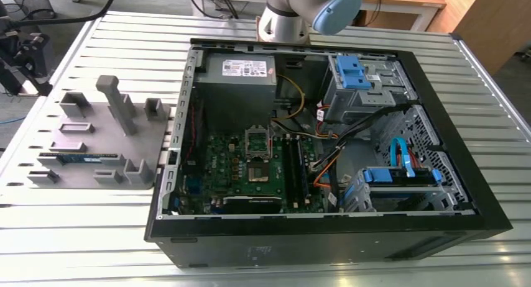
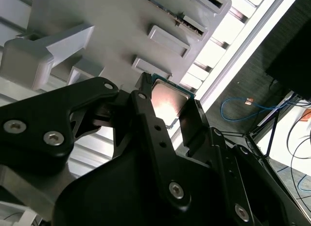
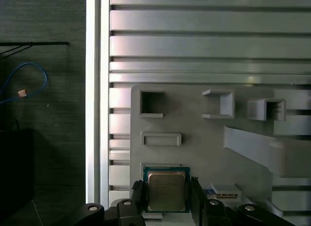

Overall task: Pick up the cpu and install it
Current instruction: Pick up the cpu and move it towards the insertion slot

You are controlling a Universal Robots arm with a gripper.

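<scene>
Nearest the wrist cameras, the hand (image 3: 166, 197) was closed on the cpu (image 3: 166, 188), with one black finger (image 3: 137, 197) against each of two opposite sides. The chip's shiny metal top faced up and its green border showed between the fingers. It sat over the near edge of the grey fixture plate (image 3: 194, 153), and it hung well clear of the plate.

Beyond the chip, the plate carried a low rectangular frame (image 3: 161, 138), an open square pocket (image 3: 151, 103) and several raised blocks (image 3: 265, 109). One side of the plate lay close to the rim of the slatted metal bench (image 3: 204, 46). Past that rim was dark floor (image 3: 48, 138) with a loose blue cable (image 3: 29, 82). Bare slats ran on beyond the plate's far side.

In the exterior view, a memory stick (image 1: 79, 156) lay in a slot on the plate, which stood just beside the open computer case (image 1: 489, 194). The case held a green motherboard (image 1: 240, 169), a power supply (image 1: 236, 69), two drive cages with blue fittings (image 1: 357, 76) and loose wiring. The arm (image 1: 303, 10) rose behind the case's far wall.
</scene>
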